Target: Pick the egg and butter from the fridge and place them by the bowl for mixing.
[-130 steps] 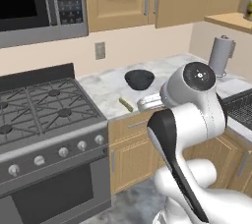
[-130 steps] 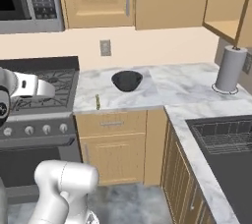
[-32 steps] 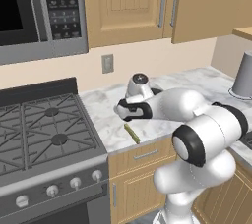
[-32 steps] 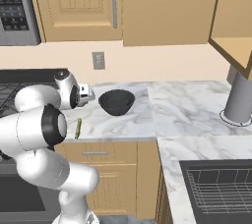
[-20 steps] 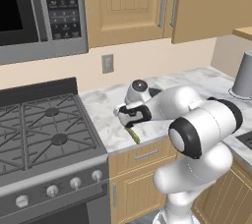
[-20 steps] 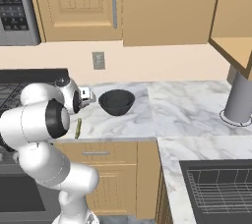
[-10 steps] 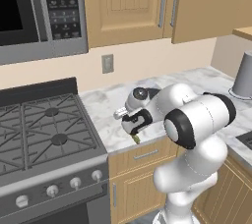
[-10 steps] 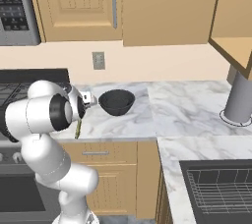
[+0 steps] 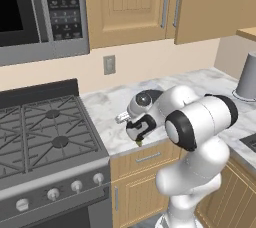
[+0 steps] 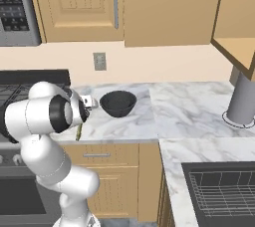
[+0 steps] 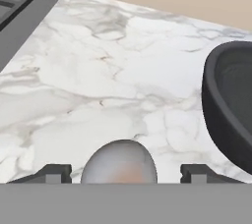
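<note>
Marble surface beside the bowl carried the egg, small, round, fragile and roll-prone, best pinched gently across its middle, between the released claw tips.

A white marble tabletop runs beneath light wooden cupboards, beside a gas stove, a microwave and a beige wall.

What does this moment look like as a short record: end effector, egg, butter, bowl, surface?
end effector: low over the counter, fingers spread apart
egg: between the fingertips, gaps either side, by the bowl
butter: lying on the counter near its front edge
bowl: upright on the counter, looks empty
surface: marble counter beside the stove
</note>
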Robot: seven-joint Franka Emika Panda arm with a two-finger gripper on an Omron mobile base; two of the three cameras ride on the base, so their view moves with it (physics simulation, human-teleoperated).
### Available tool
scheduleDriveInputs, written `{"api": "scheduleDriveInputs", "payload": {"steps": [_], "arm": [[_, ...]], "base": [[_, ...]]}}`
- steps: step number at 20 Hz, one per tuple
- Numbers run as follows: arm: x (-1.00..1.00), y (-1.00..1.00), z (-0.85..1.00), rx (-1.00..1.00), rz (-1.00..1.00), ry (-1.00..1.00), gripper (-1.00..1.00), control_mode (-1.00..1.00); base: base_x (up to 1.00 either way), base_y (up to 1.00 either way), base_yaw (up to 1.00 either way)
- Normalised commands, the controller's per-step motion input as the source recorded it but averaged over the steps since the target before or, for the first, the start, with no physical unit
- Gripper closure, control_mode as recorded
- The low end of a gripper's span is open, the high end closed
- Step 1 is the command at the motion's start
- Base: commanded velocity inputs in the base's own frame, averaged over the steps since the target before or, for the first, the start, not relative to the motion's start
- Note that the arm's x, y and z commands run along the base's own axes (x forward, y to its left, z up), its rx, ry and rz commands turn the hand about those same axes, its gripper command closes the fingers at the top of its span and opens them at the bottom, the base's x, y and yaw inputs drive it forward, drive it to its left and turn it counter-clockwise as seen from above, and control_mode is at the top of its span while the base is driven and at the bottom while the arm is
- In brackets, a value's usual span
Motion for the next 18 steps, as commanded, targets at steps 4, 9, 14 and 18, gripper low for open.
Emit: {"api": "scheduleDriveInputs", "payload": {"steps": [4,9,14,18], "arm": [[0.00,0.00,0.30,0.00,0.00,0.00,-1.00,-1.00],[-0.44,0.00,0.67,0.00,0.00,-0.02,-1.00,-1.00],[-1.00,-0.26,0.31,0.00,0.00,-0.08,-1.00,-1.00],[-1.00,-0.78,-0.02,0.07,-0.03,-0.24,-1.00,-1.00]], "base": [[0.00,0.00,0.00],[0.00,0.00,0.00],[0.00,0.00,0.00],[0.00,0.00,0.00]]}}
